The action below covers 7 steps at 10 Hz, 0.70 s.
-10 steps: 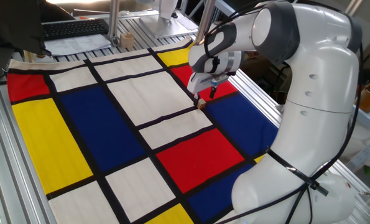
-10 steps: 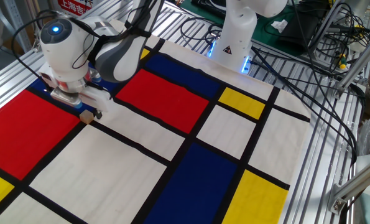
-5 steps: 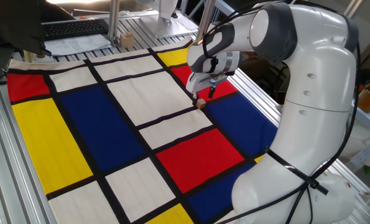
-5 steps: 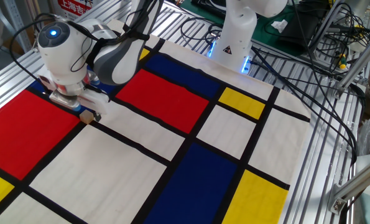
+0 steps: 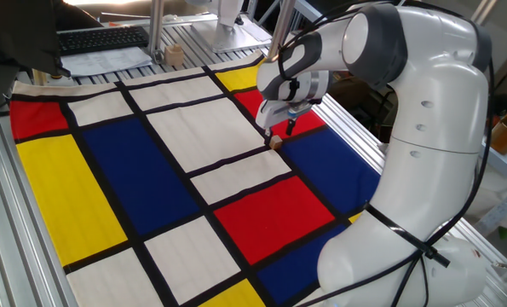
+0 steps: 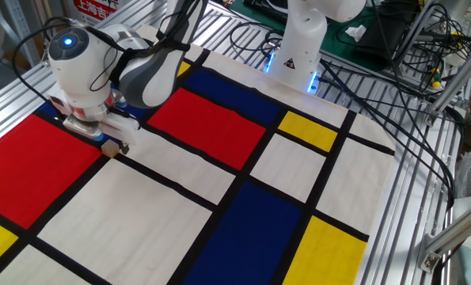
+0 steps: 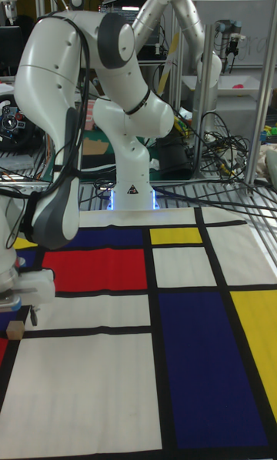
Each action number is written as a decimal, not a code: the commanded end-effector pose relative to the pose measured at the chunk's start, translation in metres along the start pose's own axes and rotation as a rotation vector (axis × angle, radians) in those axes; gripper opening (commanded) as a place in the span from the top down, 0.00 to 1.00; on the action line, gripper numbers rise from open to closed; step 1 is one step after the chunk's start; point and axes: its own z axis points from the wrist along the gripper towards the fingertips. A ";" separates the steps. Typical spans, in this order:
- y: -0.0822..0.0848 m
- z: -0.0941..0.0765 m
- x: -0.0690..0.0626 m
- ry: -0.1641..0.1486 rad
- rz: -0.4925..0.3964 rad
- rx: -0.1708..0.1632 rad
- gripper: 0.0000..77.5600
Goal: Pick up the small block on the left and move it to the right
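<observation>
The small block (image 5: 274,142) is a tiny tan wooden cube. It rests on a black line of the colour-block mat, between a red and a blue field. It also shows as the cube (image 6: 109,148) near the left side, and as the cube (image 7: 15,329) at the left edge. My gripper (image 5: 279,133) hangs right over it, pointing down. Its dark fingers (image 5: 291,126) stand apart, wider than the cube. The cube sits on the mat at the level of the fingertips. In the other fixed view the gripper (image 6: 113,142) partly covers the cube.
A slightly bigger pale wooden piece (image 5: 175,55) stands on the aluminium frame behind the mat, near a keyboard (image 5: 104,37). The robot base (image 6: 298,55) and loose cables (image 6: 393,87) lie past the mat's far edge. The mat (image 6: 243,198) spreads out to the right.
Over the first half second my wrist shifted slightly up and away while the cube stayed put on the mat. Nothing has moved since.
</observation>
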 end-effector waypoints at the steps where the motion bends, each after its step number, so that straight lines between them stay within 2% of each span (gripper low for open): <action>1: 0.001 0.001 0.001 -0.003 0.006 0.004 0.00; 4: 0.002 0.002 0.002 -0.002 0.007 0.005 0.00; 5: 0.001 0.000 0.001 -0.003 0.006 -0.005 0.00; 6: 0.001 0.000 0.001 0.015 0.002 -0.027 0.00; 7: 0.001 0.000 0.001 0.027 -0.005 -0.030 0.00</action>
